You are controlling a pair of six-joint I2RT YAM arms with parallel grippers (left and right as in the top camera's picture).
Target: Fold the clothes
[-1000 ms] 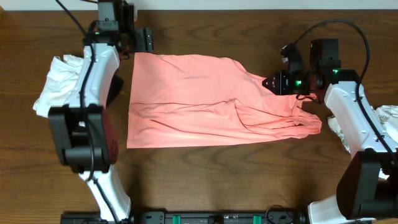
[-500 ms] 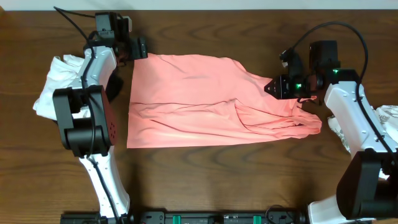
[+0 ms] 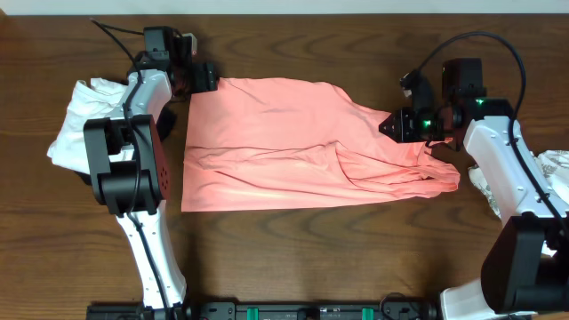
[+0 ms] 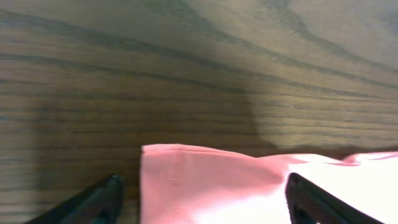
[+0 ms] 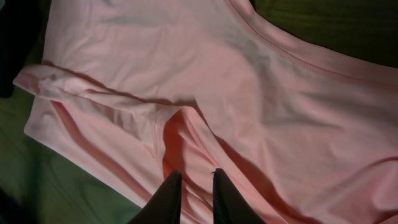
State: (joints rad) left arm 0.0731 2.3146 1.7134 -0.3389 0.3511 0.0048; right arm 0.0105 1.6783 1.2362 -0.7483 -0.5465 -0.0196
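Across the middle of the counter (image 3: pixel 293 258) lie the clothes (image 3: pixel 284 142): one salmon-pink piece, spread mostly flat. Long axis runs side to side btw the two arms, w/ rumpled folds bunched toward the R end. L end is a clean straight edge; R end narrows to a wrinkled tip.

L fingers (image 3: pixel 210 77) sit at the back-L corner of the clothes. In the wrist view the L fingers (image 4: pixel 203 180) are wide apart. The pink corner lies inside that span, nearer one finger than the other, w/ cloth running back toward the wrist and bare wood ahead. No contact w/ the cloth that I can make out; nothing held.

R fingers (image 3: pixel 387 124) are at the opposite end, over the back edge by the curved neck band. In the wrist view the R fingers (image 5: pixel 195 177) are nearly together, only a slim gap, well above a raised crease that leads up to them. They don't pinch that crease.

So each arm has its own end: L is nearer the back-L corner, R nearer the neck end. Front-L corner is well apart from both. Next step prob. needs the L fingers to drop and close on the corner already btw them, then carry it over the cloth. Lateral line-up looks about right.

White garment (image 3: pixel 76 116) lies beside the L arm and leaf-print cloth (image 3: pixel 553 167) beyond the R arm, both apart from the clothes.
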